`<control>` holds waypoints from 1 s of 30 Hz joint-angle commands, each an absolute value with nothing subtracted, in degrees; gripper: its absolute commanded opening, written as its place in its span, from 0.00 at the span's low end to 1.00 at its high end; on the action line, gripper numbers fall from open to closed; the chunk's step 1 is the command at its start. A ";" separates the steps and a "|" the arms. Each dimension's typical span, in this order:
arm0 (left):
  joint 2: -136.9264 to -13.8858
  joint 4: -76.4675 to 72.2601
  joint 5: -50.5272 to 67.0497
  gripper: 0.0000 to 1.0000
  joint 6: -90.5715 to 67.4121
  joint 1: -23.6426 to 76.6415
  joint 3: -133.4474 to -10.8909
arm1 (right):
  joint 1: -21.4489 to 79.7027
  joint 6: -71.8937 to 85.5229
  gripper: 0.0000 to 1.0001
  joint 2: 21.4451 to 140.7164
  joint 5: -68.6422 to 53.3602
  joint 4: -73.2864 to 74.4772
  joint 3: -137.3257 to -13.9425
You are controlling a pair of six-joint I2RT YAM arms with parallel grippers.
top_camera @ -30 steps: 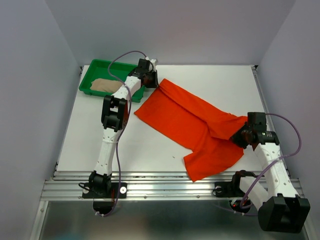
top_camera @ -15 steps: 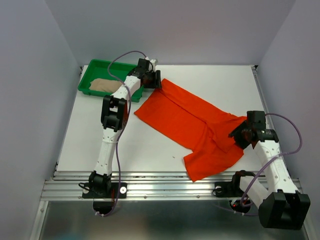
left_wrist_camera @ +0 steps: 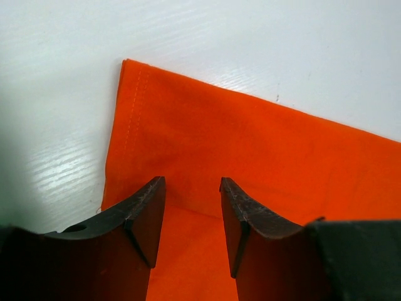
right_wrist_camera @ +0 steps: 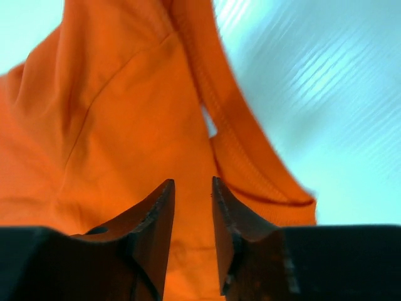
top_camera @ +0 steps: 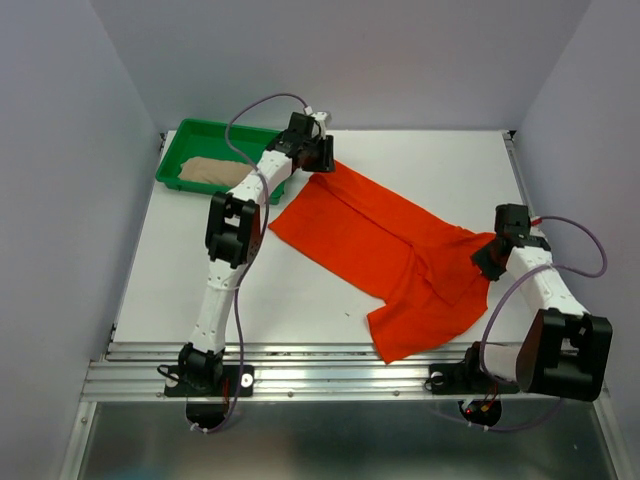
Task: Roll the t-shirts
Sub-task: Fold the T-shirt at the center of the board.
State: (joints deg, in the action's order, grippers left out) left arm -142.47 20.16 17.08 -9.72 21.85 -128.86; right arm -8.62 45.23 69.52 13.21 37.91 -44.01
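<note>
step: we judge flattening the orange t-shirt on the counter; beige t-shirt lies in green tray | left end effector apart over far corner, right end effector apart over its right end, both empty | next: we must pinch one edge to roll

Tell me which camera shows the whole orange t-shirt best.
The top external view: the orange t-shirt lies there nearly whole, spread diagonally across the table. The left wrist view shows only one stitched corner; the right wrist view only a rumpled part with a hemmed edge.
</note>
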 commanded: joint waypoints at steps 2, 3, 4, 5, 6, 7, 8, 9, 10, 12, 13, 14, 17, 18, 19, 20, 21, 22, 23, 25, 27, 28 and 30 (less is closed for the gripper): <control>-139.64 17.14 18.88 0.50 -9.49 22.76 -130.86 | -14.14 42.02 0.32 74.60 12.40 29.63 -46.40; -140.44 17.23 19.51 0.50 -9.75 22.85 -131.83 | -14.67 41.66 0.32 75.66 12.13 28.40 -46.93; -141.67 17.31 20.73 0.50 -10.28 23.03 -132.27 | -15.46 40.88 0.31 77.59 12.04 27.95 -47.46; -142.11 17.14 21.26 0.50 -10.37 23.03 -132.28 | -15.47 40.17 0.31 78.48 11.95 27.17 -47.98; -142.64 17.05 21.62 0.50 -10.46 23.11 -132.10 | -15.47 39.91 0.31 79.36 12.21 27.07 -48.51; -143.17 17.14 21.80 0.50 -10.63 23.03 -132.01 | -16.08 39.55 0.31 80.24 12.65 26.90 -49.65; -143.87 16.96 22.41 0.50 -10.72 23.03 -131.66 | -16.69 39.03 0.31 81.72 13.09 26.02 -50.09; -144.40 16.88 22.93 0.50 -10.90 23.03 -131.66 | -17.22 38.94 0.31 82.52 13.18 25.67 -50.36; -144.84 16.88 23.03 0.50 -11.07 23.11 -131.40 | -18.53 38.76 0.30 83.40 13.01 25.06 -50.71; -146.07 16.96 22.85 0.50 -11.51 23.12 -130.87 | -19.77 38.67 0.30 85.25 12.83 23.57 -50.89; -146.42 17.05 22.42 0.49 -11.51 23.03 -130.78 | -20.38 38.58 0.30 87.26 12.83 23.03 -50.89; -147.03 17.49 21.89 0.50 -11.51 23.03 -130.69 | -20.91 38.24 0.30 88.15 12.75 21.90 -50.89; -147.92 18.37 20.31 0.50 -11.43 22.94 -130.26 | -21.71 37.10 0.29 92.10 13.88 20.66 -51.32; -148.18 18.72 19.95 0.50 -11.34 22.94 -130.08 | -21.71 36.92 0.29 93.07 14.50 20.31 -51.59; -148.27 18.98 19.52 0.49 -11.42 22.68 -130.08 | -21.71 36.74 0.29 94.90 15.20 20.30 -51.85; -148.36 19.25 18.99 0.49 -11.51 22.59 -129.82 | -21.71 36.56 0.29 95.62 16.08 20.13 -52.20; -148.27 19.51 18.81 0.49 -11.86 22.41 -129.12 | -21.71 36.48 0.29 96.23 16.17 19.69 -52.73; -148.27 19.69 18.72 0.49 -11.95 22.24 -128.94 | -21.71 36.47 0.29 96.85 16.17 19.43 -53.17; -148.27 19.86 18.37 0.49 -12.04 21.98 -128.67 | -21.71 36.13 0.29 97.99 15.91 19.08 -53.52; -148.10 20.57 17.67 0.49 -12.13 21.80 -128.15 | -21.71 35.86 0.29 99.66 15.56 18.28 -55.62; -147.66 20.83 16.35 0.49 -11.95 21.62 -127.71 | -21.71 35.42 0.28 103.08 15.47 17.93 -58.95; -147.57 20.92 16.17 0.49 -12.04 21.53 -127.71 | -21.71 35.33 0.28 104.40 15.29 17.76 -60.28; -147.31 20.83 16.17 0.49 -12.39 21.45 -128.14 | -21.71 34.98 0.26 108.60 15.03 17.67 -63.35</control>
State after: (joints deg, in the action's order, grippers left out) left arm -148.07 16.99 19.33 -12.56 22.37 -129.34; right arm -21.39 35.97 100.82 14.81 20.23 -59.83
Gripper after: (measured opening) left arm 0.490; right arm 0.280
